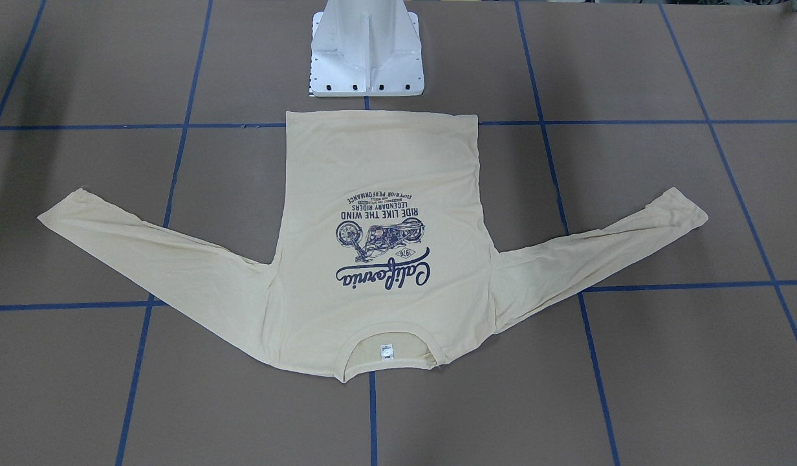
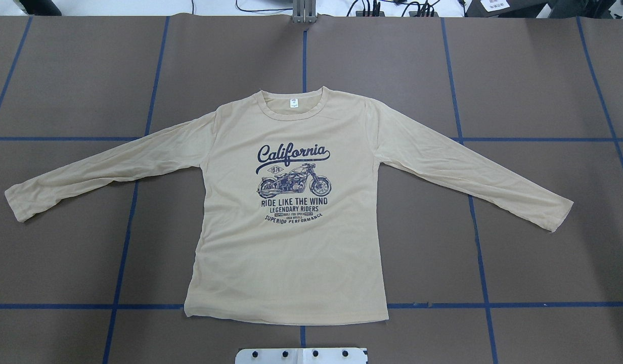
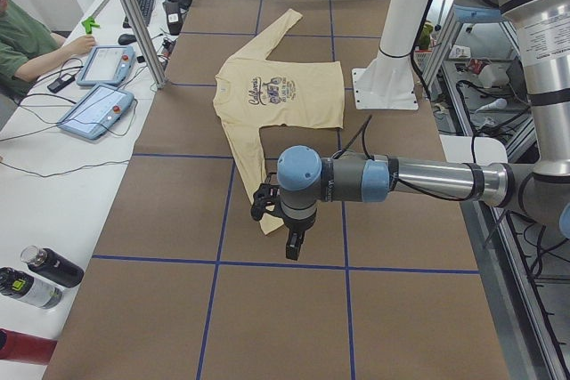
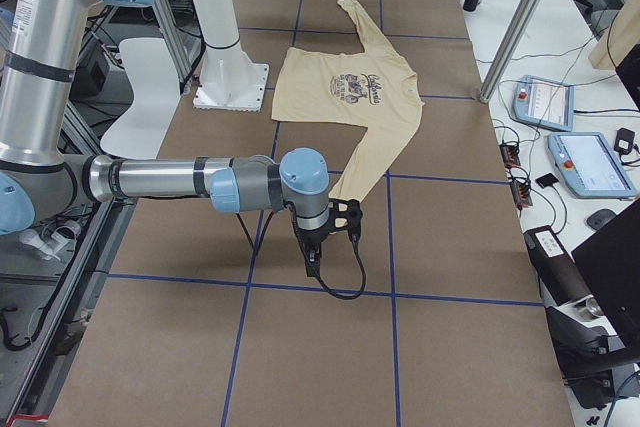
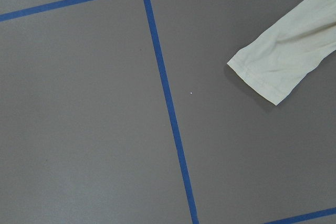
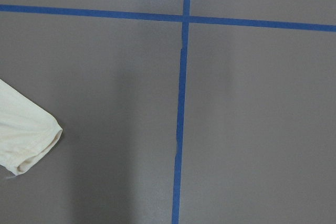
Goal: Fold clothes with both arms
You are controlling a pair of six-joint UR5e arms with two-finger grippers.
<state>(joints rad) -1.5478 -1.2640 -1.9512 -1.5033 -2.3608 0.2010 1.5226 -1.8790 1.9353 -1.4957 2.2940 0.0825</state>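
At both wrists, finger state: cannot tell. The left gripper point(image 3: 292, 251) and right gripper point(image 4: 311, 265) show only in the side views, and neither wrist camera catches its fingers. Each hangs over the table point(image 2: 544, 253) near a sleeve end, apart from it: left cuff point(image 5: 273, 72), right cuff point(image 6: 31, 140). The long-sleeved T-shirt point(image 2: 291, 242) lies flat, print up, sleeves spread, hem toward the white pedestal base point(image 1: 366, 52). Your risks, judged from here: the fabric is thin, so a shallow pinch may slip or catch one layer only, and uneven arm timing would likely skew the fold.
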